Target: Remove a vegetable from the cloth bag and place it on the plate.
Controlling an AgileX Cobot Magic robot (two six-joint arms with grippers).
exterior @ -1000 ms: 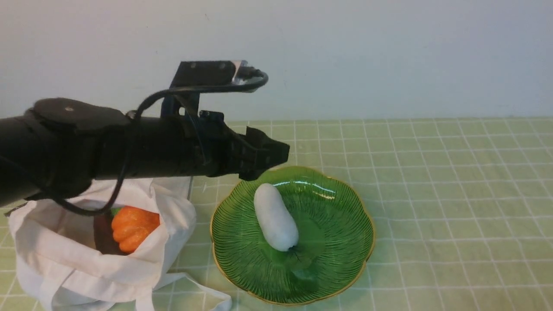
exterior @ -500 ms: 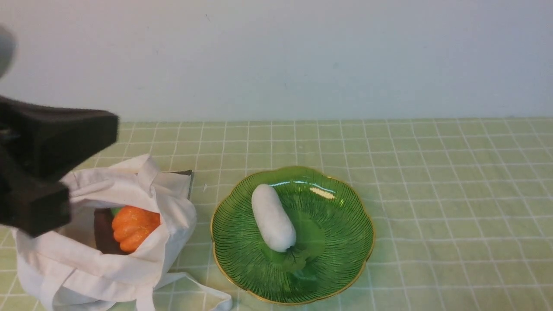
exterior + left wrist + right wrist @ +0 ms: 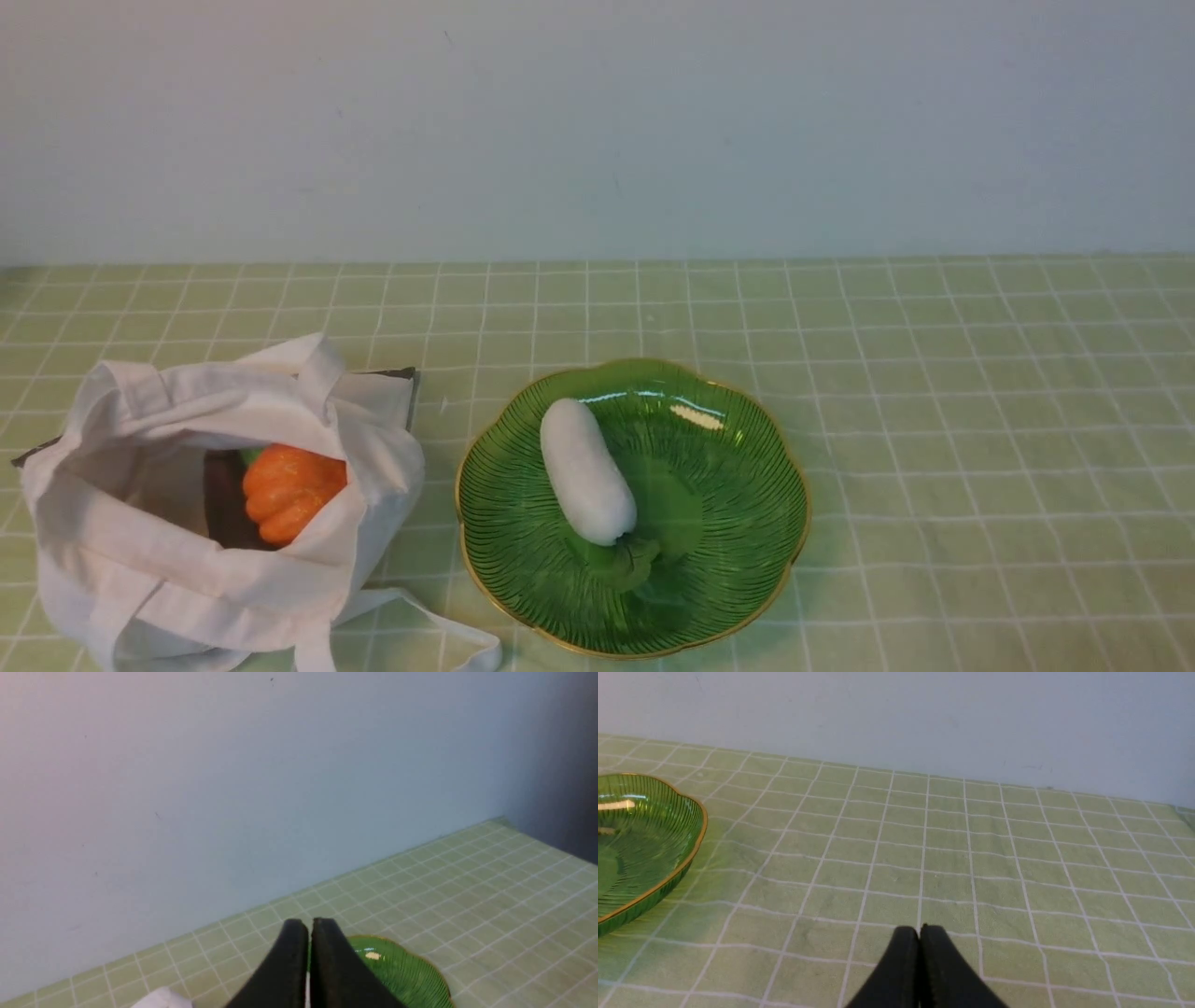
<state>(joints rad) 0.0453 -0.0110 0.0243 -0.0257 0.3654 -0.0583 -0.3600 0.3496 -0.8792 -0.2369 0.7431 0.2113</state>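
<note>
Pale wall and green checked cloth [image 3: 934,373] are nearly all that either wrist camera gives me. My left claw [image 3: 309,926] is clenched on nothing, its two black fingers pressed almost flush, held up above the cloth. My right claw [image 3: 920,929] is likewise closed and empty, low over bare cloth. Just ahead of and below the left tips sits the plate [image 3: 411,975], with a white corner of the bag [image 3: 140,560] near them on the other side; from the right claw the plate lies off toward my left. Neither claw shows in the front view. The radish [image 3: 586,471] lies slantwise across the plate's middle, well apart from the bag, so I judge the job done. Were I to lift it, I'd expect a light, matte toy, not slippery but round and apt to roll. I'd take it across the thick middle, pads square to its length, and keep off the glass, which looks brittle. A pumpkin [image 3: 289,490] sits in the bag's open mouth.
</note>
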